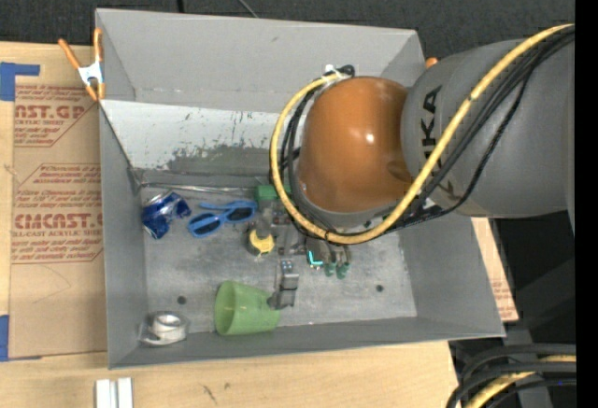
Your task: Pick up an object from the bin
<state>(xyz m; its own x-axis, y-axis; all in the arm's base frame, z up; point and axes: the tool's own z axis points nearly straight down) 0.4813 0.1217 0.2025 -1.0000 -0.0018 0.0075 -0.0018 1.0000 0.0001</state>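
Note:
My gripper (285, 288) reaches down from under the arm's wrist into the front middle of the bin. A light green plastic cup (245, 308) lies on its side just left of it, its base almost touching the gripper. A small yellow piece (259, 239) lies a little behind the gripper, at the edge of the wrist's cover. Blue toy glasses (222, 218) lie further left on the bin floor. Nothing shows held in the gripper.
A blue crumpled thing (160, 214) lies by the left wall and a silver ring-shaped thing (164, 329) in the front left corner. A small green piece (266, 193) peeks out beside the wrist cover. The arm hides the bin's right middle.

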